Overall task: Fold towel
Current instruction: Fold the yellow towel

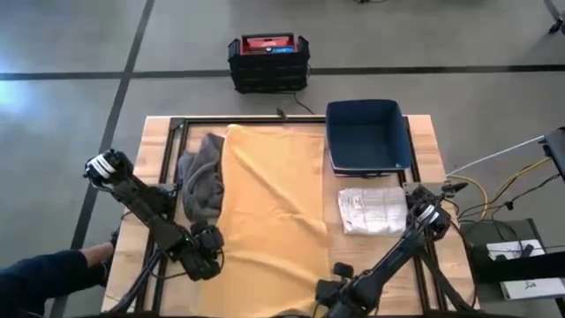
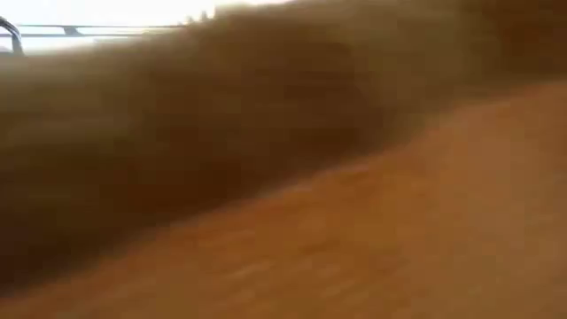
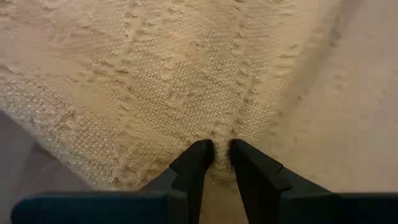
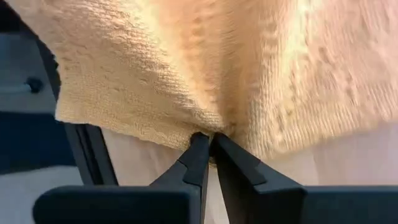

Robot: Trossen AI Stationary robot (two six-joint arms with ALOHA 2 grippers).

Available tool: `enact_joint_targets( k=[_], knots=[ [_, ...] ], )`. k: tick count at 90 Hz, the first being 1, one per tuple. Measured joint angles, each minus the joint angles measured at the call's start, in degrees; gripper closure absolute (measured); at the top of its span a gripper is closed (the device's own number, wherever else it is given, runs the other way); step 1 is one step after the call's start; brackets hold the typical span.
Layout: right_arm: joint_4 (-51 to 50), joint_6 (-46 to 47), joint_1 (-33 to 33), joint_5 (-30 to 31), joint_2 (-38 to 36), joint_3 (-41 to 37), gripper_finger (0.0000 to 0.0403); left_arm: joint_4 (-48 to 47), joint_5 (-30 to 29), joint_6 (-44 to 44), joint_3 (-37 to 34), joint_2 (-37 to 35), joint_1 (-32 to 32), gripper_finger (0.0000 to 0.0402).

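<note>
A yellow towel [image 1: 269, 203] lies spread lengthwise down the middle of the table, from the far edge to the near edge. My left gripper [image 1: 208, 251] is at its near-left corner and is shut on it [image 3: 222, 149]. My right gripper [image 1: 340, 284] is at the near-right corner, also shut on the cloth [image 4: 210, 138]. The low view is filled by blurred yellow towel [image 2: 354, 221] close to the lens. My left gripper pinches the yellow towel's near edge [image 3: 221, 134] between its two fingers, close to the near-left corner. The cloth puckers into ridges that run away from the fingertips. The rest of the towel lies on the table. My right gripper pinches the towel's near edge [image 4: 214, 124] between its two fingers, a little in from the near-right corner [image 4: 62, 115]. The cloth gathers into a fold at the fingertips, and the edge beside them is raised off the table.
A crumpled grey towel [image 1: 201, 181] lies against the yellow towel's left side. A blue bin [image 1: 366, 132] stands at the far right, with a folded white towel [image 1: 371, 210] in front of it. A black and red crate [image 1: 267, 60] sits on the floor beyond the table.
</note>
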Motion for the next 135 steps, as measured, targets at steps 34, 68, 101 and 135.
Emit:
enact_joint_targets(
  k=[34,68,101,135],
  knots=[
    [-1.3,3.5,0.6,-1.5,-1.5,0.7,0.0384,-1.6,0.8,3.5,1.6,-3.9,0.0,0.0329],
    [-1.2,-1.8,-0.7,3.6,-1.5,1.0,0.0354,4.1,-23.6,28.8,9.4,-9.5,0.4,0.0328],
    [-1.6,-11.3,-0.6,5.8,-1.8,4.5,0.0201,-6.1,-16.4,45.8,23.7,-7.1,1.0,0.0204],
    [1.1,-18.3,2.0,11.3,-1.4,9.7,0.0159,-33.0,-2.6,25.9,43.3,17.1,-12.0,0.0138]
  ],
)
